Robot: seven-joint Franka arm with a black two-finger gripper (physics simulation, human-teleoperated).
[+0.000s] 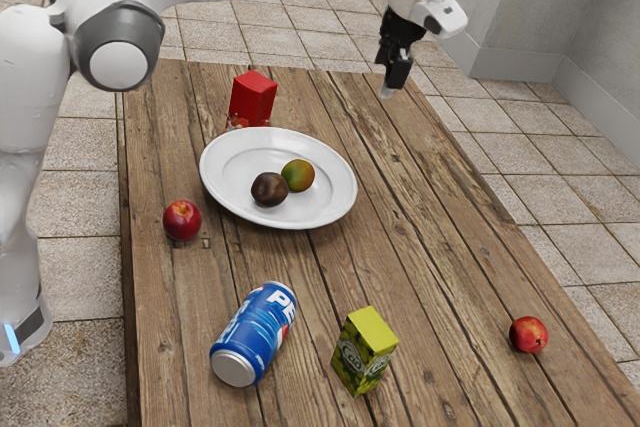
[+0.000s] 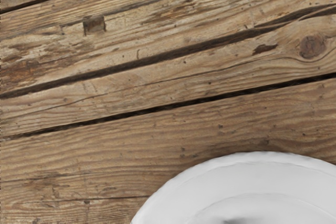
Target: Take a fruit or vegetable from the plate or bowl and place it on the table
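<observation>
Planks (image 1: 405, 212) stretch between plate (image 1: 213, 175) and table edge (image 1: 480, 187) — hand (image 1: 391, 84) raised, spread or pressed together I cannot tell.

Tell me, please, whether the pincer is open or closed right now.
Pincer: raised above the table's far end; whether open or closed cannot be told.

See a red box (image 1: 255, 97) standing upright, and a blue can (image 1: 250, 335) on its side near an upright green carton (image 1: 364, 351). Spot one red apple (image 1: 182, 220) toward the exterior view's left, another red fruit (image 1: 528, 334) toward its right. Notice floor tiles (image 1: 580, 237) and a grey wall (image 1: 618, 47).
</observation>
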